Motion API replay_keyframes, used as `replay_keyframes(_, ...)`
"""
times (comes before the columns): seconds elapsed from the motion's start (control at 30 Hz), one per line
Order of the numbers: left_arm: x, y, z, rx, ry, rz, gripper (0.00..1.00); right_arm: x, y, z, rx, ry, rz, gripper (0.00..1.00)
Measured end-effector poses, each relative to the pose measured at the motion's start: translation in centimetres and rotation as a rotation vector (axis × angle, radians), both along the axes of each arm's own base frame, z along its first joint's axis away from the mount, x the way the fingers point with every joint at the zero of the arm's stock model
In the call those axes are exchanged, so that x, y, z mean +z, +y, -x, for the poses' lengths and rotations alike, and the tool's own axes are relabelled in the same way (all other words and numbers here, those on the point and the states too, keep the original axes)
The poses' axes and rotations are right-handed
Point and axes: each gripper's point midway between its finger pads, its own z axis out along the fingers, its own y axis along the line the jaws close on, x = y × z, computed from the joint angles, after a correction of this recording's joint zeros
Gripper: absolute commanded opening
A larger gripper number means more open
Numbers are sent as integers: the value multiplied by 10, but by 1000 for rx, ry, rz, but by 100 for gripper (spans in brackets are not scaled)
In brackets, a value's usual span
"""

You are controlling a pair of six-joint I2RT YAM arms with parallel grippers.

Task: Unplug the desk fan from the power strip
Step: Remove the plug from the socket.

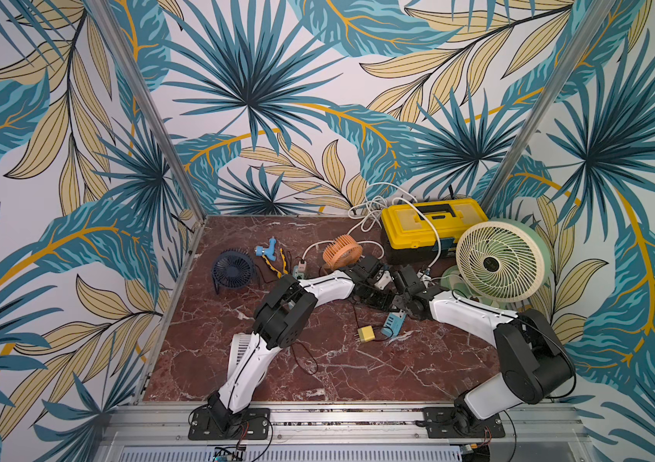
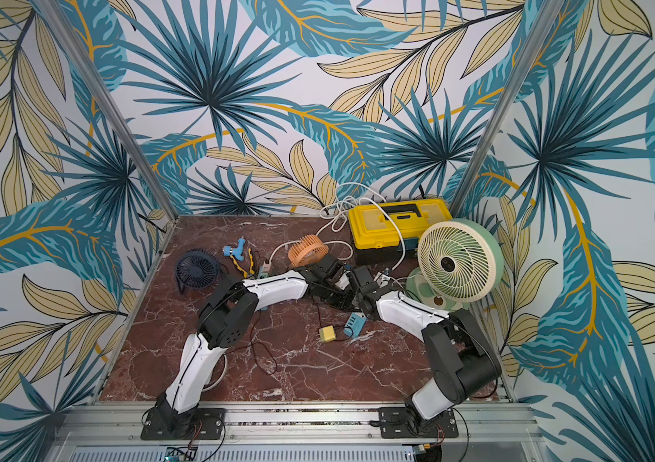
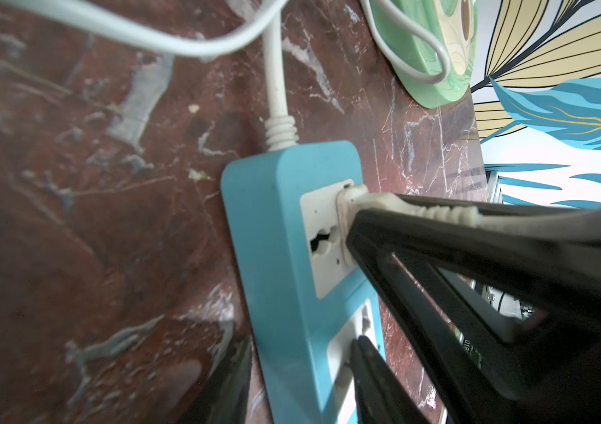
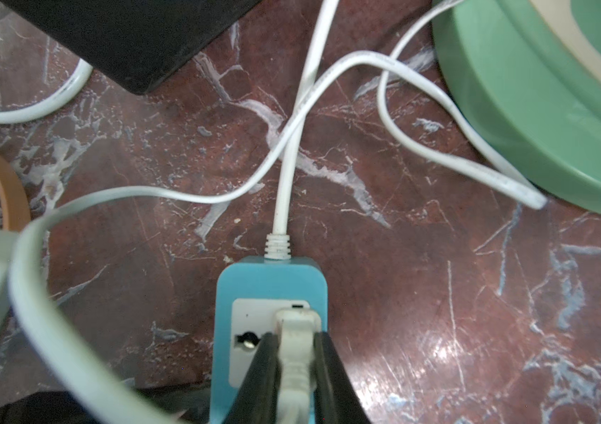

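My right gripper (image 4: pixel 296 341) is clenched on the white plug (image 4: pixel 295 321), which is seated in the blue strip's (image 4: pixel 271 281) end socket. My left gripper (image 3: pixel 301 378) straddles the strip; whether it clamps cannot be told. The fan (image 1: pixel 502 260) stands right of centre in both top views, with the strip near its base.

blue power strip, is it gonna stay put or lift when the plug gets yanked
Likely light: the power strip is a small plastic block lying on the table. The white plug seated in it is pinched by the right tool, so a pull may lift it too. It looks rigid, but its limp cord won't anchor it.
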Motion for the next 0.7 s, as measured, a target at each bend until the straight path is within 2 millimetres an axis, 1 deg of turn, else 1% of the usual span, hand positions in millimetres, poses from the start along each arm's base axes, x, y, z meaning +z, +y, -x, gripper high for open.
replay_keyframes(0.1, -1, 0, 0, -6, 0, -4, 47, 1, 3, -1, -1, 17, 29, 17)
replay_keyframes(0.27, -1, 2, -1, -17, 13, 3, 44, 1, 3, 1, -6, 71, 106, 17)
replay_keyframes(0.4, -2, 2, 0, -22, 20, 5, 43, 0, 3, 1, 2, 70, 104, 18)
replay_keyframes(0.57, -2, 0, 1, -26, 15, 4, 43, 0, 2, 1, -3, 46, 35, 17)
replay_keyframes(0.7, -2, 1, 2, -29, 23, -1, 43, 2, 6, 4, 6, 67, 92, 18)
